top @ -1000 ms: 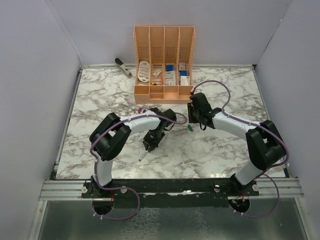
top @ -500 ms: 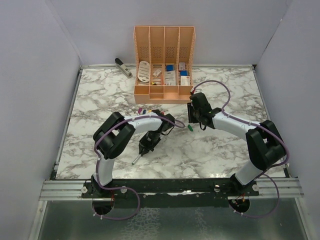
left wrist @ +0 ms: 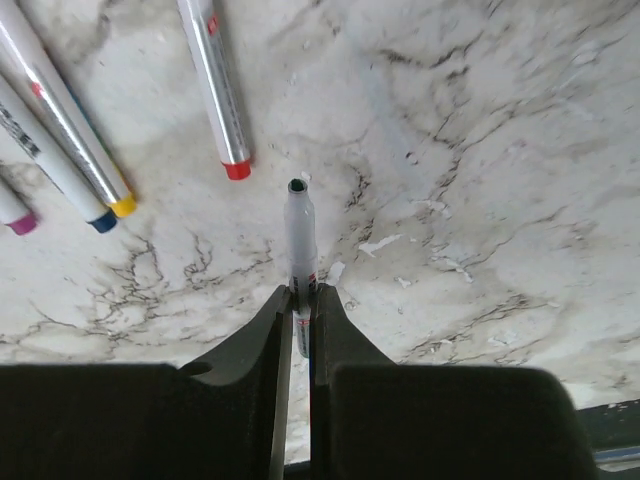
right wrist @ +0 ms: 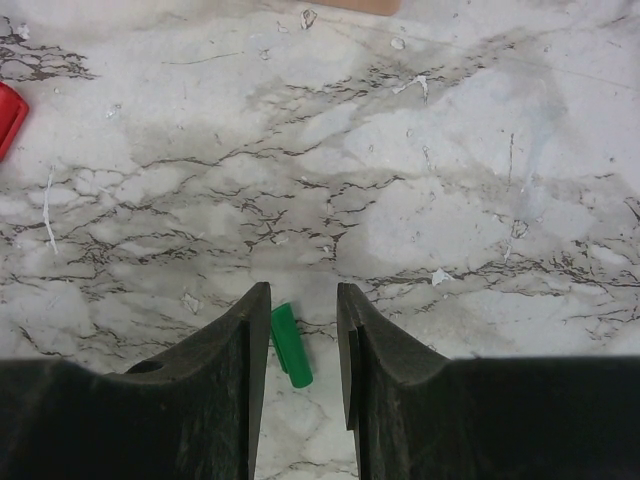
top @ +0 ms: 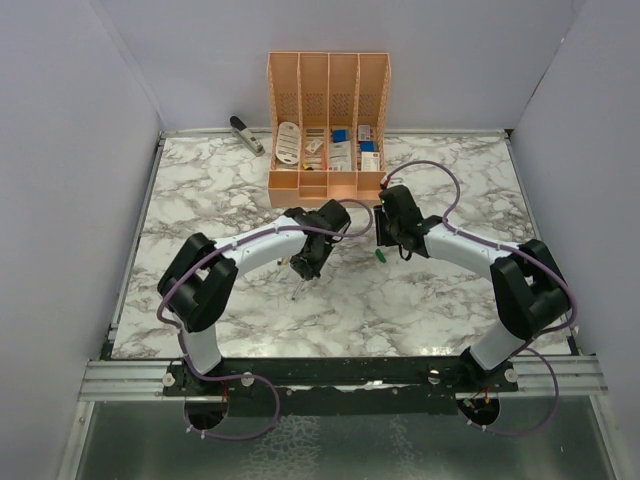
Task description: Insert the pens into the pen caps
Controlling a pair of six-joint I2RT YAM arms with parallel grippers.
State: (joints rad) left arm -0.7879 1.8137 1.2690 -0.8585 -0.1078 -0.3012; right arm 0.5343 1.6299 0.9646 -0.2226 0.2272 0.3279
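Marble table (top: 450, 300), peach organiser (top: 328, 120) at its far edge, both arms reaching in to mid-table.
Left jaws shut tight on a green-tipped pen (left wrist: 301, 235), tip sticking out ahead. Four loose pens (left wrist: 215, 80) lie on the table close by its tip: red, yellow, blue, purple. Right jaws part-open, gripping nothing, held above the table near the green cap (right wrist: 288, 345), which lies flat just right of centre.

The left gripper (left wrist: 301, 300) is clamped on a silver pen (left wrist: 300, 235), whose dark green tip points away over the marble worktop (left wrist: 480, 150). Just beyond lies a red-tipped pen (left wrist: 215, 80). Further left, a yellow-tipped pen (left wrist: 70, 130) and a blue-tipped pen (left wrist: 50, 170) lie side by side, with a purple-tipped pen (left wrist: 12, 212) at the edge
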